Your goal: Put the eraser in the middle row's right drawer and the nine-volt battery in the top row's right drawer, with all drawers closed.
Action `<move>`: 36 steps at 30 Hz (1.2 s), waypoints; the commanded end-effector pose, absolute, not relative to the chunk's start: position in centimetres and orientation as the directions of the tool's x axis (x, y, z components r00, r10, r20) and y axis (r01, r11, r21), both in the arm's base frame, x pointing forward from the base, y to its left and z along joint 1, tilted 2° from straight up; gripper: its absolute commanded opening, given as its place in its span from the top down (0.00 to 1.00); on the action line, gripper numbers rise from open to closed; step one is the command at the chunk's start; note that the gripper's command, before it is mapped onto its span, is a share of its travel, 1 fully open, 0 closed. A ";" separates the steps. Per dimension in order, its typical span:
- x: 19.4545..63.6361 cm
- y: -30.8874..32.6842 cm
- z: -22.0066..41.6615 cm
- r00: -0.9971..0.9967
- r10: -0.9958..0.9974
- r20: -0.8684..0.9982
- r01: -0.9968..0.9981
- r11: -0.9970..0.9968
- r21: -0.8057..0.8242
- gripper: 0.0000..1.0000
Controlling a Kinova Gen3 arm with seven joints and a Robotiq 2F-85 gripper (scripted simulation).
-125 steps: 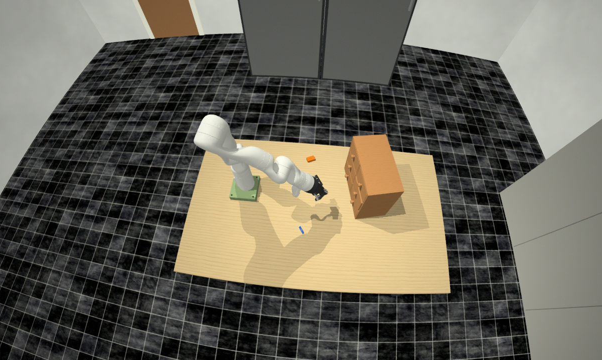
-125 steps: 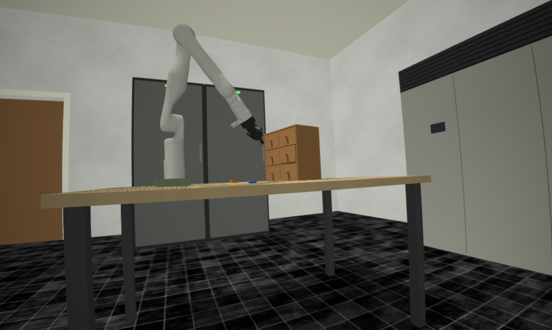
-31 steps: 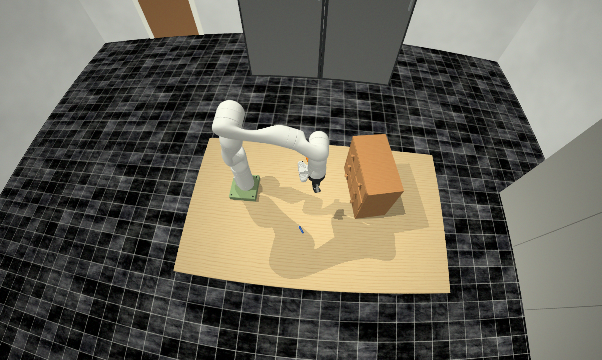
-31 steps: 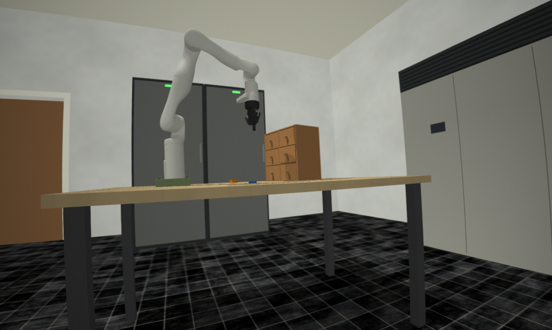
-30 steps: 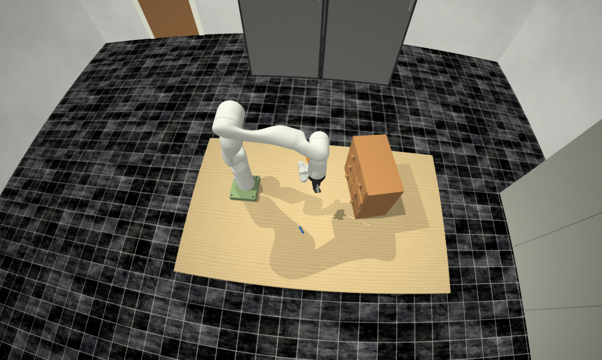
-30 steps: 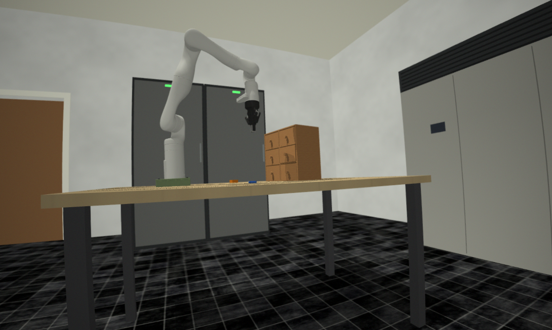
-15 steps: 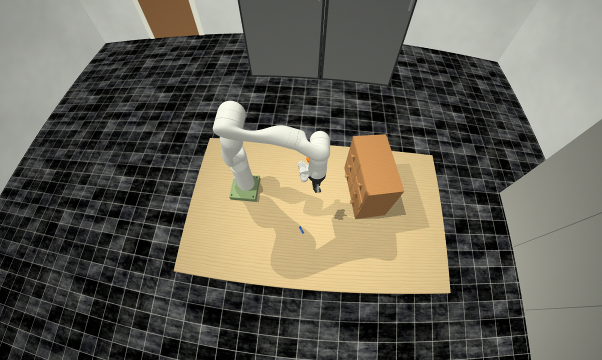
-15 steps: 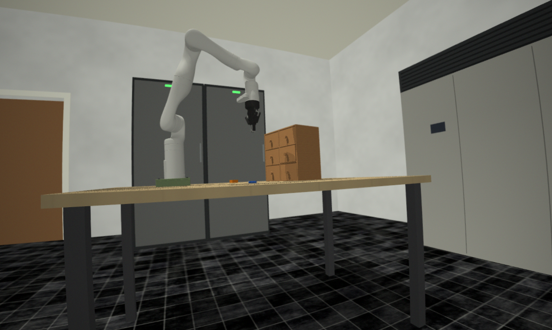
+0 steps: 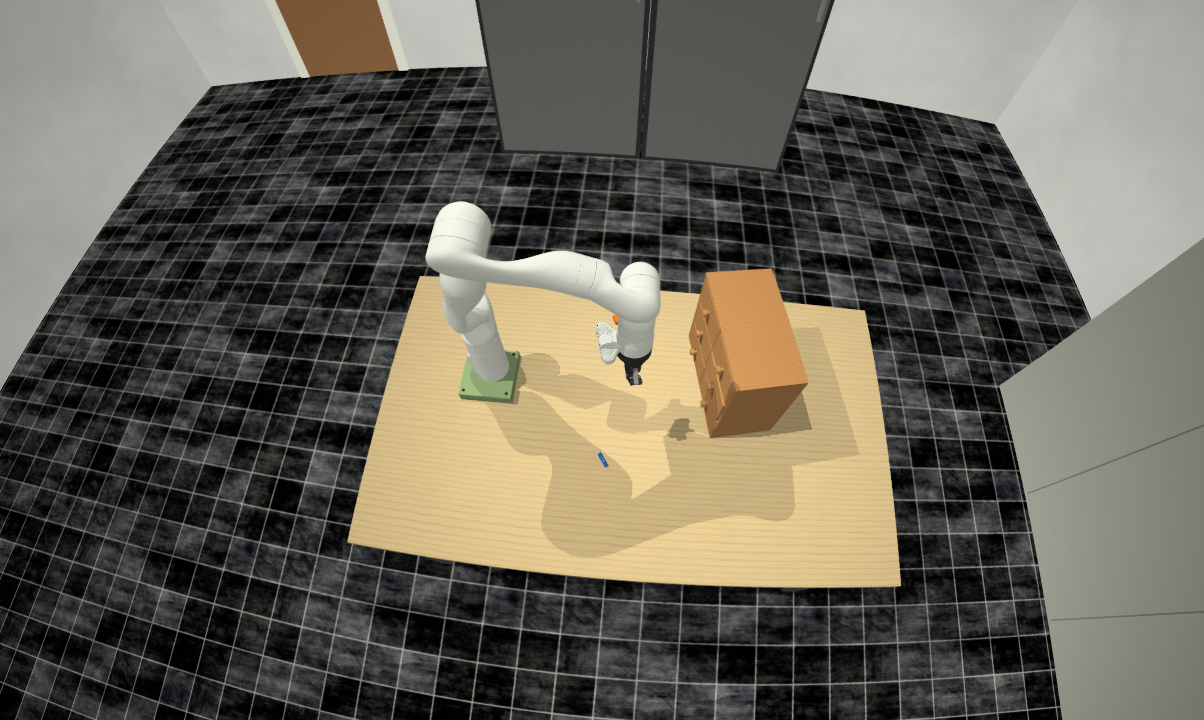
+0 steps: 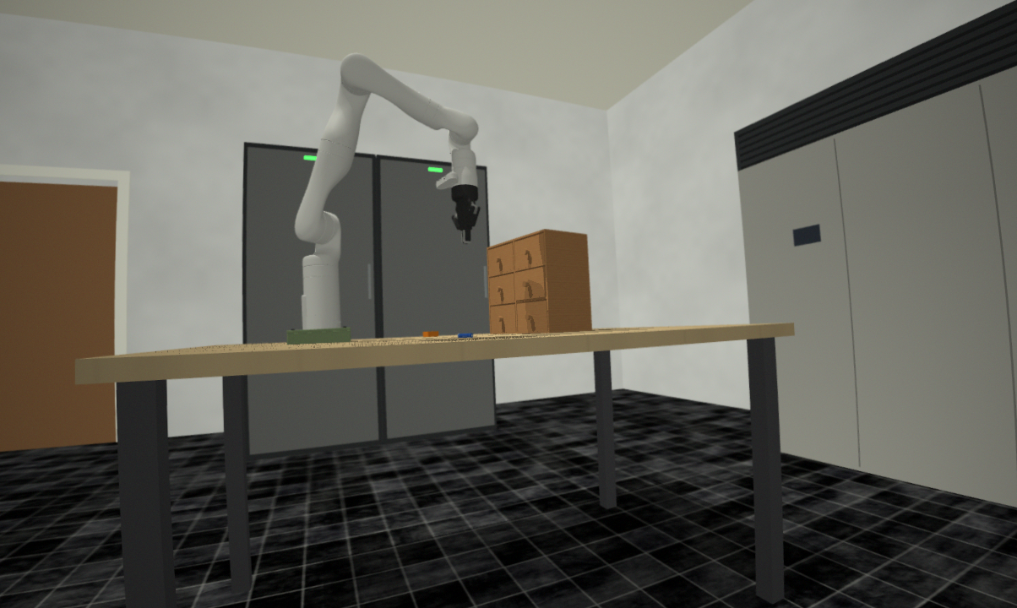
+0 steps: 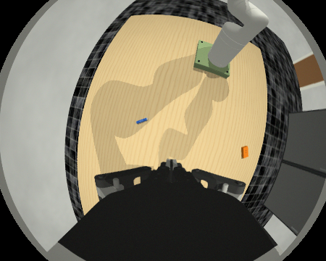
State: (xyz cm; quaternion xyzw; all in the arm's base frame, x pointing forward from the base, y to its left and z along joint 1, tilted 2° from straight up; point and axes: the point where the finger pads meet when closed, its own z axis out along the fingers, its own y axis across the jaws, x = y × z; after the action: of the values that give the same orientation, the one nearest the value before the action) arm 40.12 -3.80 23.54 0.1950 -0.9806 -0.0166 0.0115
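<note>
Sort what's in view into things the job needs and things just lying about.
Job:
- small chest
- gripper, shut, empty
- possibly orange block and blue piece; I can't confirm either as eraser or battery

Not job:
- brown door
- dark grey cabinets
- no loose item certain

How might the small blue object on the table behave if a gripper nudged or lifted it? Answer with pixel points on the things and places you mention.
The blue object (image 9: 602,459) (image 10: 464,335) (image 11: 142,121) looks straight-edged, so it is probably stiff rather than floppy. Lying low on its long side, it seems unlikely to tip. Its slim shape suggests it may swivel if pushed near one end.
</note>
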 end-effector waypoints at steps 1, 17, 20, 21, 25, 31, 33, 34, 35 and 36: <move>40.1 -3.8 23.6 -0.924 -0.383 0.015 -0.382 0.923 0.036 1.00; 41.2 -3.7 27.2 -0.924 -0.382 0.015 -0.381 0.924 0.035 1.00; 41.7 -3.6 30.5 -0.924 -0.382 0.015 -0.381 0.924 0.035 1.00; 41.8 -3.5 31.5 -0.924 -0.382 0.015 -0.381 0.924 0.035 1.00; 41.9 -3.5 32.8 -0.924 -0.383 0.015 -0.382 0.924 0.036 1.00; 41.9 -3.4 33.3 -0.924 -0.383 0.015 -0.382 0.923 0.036 1.00; 41.9 -3.4 33.3 -0.923 -0.384 0.014 -0.383 0.923 0.037 1.00; 41.9 -3.4 33.3 -0.923 -0.384 0.014 -0.384 0.923 0.038 1.00; 41.9 -3.4 33.3 -0.923 -0.385 0.014 -0.384 0.922 0.039 1.00; 41.9 -3.3 33.2 -0.922 -0.386 0.013 -0.386 0.922 0.040 1.00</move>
State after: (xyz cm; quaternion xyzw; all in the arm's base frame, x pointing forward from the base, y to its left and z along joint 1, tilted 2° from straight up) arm 41.92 -3.36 33.22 0.1963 -0.9803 -0.0180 0.0111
